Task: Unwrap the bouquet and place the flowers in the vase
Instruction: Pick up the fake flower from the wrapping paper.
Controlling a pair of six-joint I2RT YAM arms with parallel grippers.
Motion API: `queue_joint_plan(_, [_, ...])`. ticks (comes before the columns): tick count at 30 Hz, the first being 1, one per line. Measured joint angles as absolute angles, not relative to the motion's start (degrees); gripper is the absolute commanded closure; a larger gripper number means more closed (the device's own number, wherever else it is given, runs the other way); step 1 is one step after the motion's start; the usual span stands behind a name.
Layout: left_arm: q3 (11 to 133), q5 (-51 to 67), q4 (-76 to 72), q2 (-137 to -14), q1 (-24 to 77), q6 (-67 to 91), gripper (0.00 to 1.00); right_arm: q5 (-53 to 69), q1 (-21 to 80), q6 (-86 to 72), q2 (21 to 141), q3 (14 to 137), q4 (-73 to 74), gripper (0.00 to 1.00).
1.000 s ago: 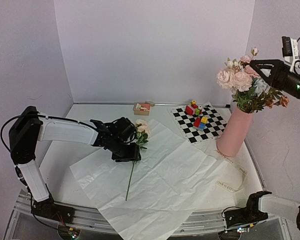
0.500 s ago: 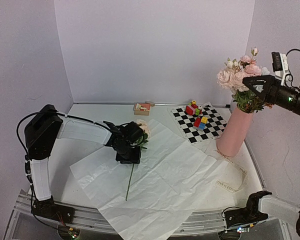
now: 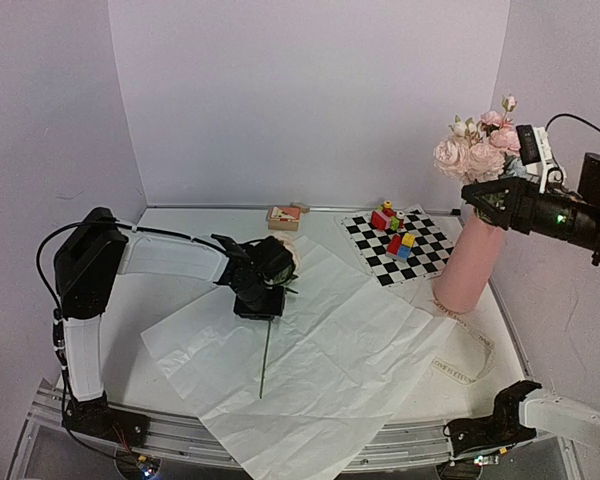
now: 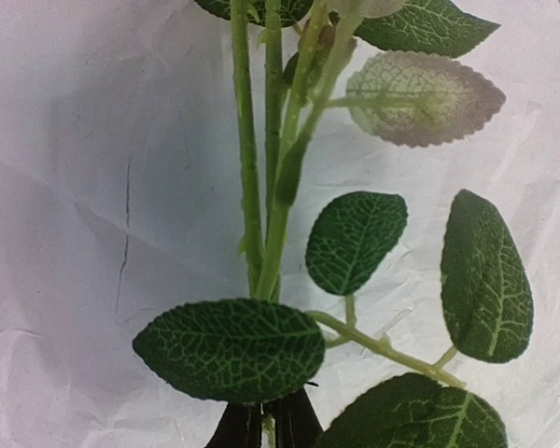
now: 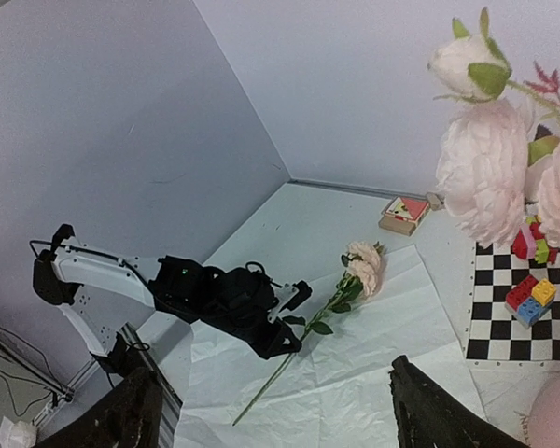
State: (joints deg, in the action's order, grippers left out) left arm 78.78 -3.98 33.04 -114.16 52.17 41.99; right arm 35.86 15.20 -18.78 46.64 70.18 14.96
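White paper (image 3: 360, 350) at centre frame carries your loose flower (image 3: 264, 355), its stem running from the bloom above to the tip below. Your left tool (image 3: 264, 305) is pinched shut on that stem just under the bloom. The pink vase (image 3: 468, 268) stands far right, and your right tool (image 3: 475, 195) hovers at its mouth, wide open and empty.

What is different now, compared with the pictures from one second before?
The left gripper closed its fingers on the stem of the lone flower lying on the paper. The right gripper, open, moved down and left, off the blooms. Vase, paper and toy blocks stayed put.
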Motion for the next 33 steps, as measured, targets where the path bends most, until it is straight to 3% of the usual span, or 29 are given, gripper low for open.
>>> queue_joint_plan(16, [82.0,-3.6,34.5,-98.2,52.2,41.9,1.00,21.8,38.7,-19.4,55.7,70.0,10.0,0.17])
queue_joint_plan(24, [82.4,-0.7,34.3,-91.5,52.1,41.9,1.00,12.6,51.0,-22.0,65.0,76.7,7.3,0.24])
queue_joint_plan(28, [81.7,2.5,31.4,-86.8,52.1,41.0,1.00,9.5,53.4,-25.8,70.5,82.4,6.3,0.35])
queue_joint_plan(33, [79.3,6.2,26.3,-79.4,52.1,38.9,1.00,8.1,54.2,-33.8,77.1,86.9,4.4,0.35])
